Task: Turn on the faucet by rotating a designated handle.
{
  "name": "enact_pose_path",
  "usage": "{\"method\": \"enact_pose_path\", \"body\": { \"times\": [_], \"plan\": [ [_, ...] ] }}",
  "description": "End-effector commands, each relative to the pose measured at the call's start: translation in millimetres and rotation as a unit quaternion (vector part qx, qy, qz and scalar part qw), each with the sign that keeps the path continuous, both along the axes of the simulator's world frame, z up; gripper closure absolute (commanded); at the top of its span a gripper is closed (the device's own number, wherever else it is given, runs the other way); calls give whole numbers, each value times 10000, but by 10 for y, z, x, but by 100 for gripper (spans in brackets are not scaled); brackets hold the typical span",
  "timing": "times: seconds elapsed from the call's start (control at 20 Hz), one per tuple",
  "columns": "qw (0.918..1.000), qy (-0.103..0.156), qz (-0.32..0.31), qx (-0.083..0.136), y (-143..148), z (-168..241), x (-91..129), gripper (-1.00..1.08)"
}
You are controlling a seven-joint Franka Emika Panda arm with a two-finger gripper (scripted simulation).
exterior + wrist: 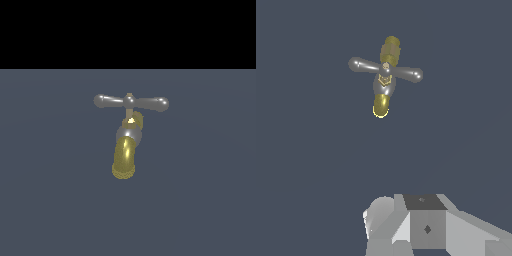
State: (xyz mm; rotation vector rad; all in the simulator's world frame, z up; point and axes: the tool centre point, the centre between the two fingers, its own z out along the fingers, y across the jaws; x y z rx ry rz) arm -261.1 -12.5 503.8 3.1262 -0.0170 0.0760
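Note:
The faucet (125,155) stands on the dark grey floor in the middle of the exterior view, its golden-yellow spout curving toward the camera below a silver collar (128,134). The handle (131,102), a grey crossbar with bulbous ends, sits level on the thin stem. The wrist view shows the faucet (381,104) from above and at a distance, with the handle (385,69) lying across it. The gripper fingers show at the lower right of the wrist view, and nothing touches the handle.
A white and grey blocky part of the robot (426,225) fills the lower edge of the wrist view. The dark grey floor (50,200) surrounds the faucet. A black band lies behind it in the exterior view.

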Motion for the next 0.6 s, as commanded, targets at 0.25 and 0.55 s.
{"method": "enact_pose_path", "body": {
  "times": [0.25,0.55],
  "plan": [
    [10000,3,77,-1,-19,-34,9,108],
    [9993,14,374,-6,-88,-167,48,108]
  ]
}}
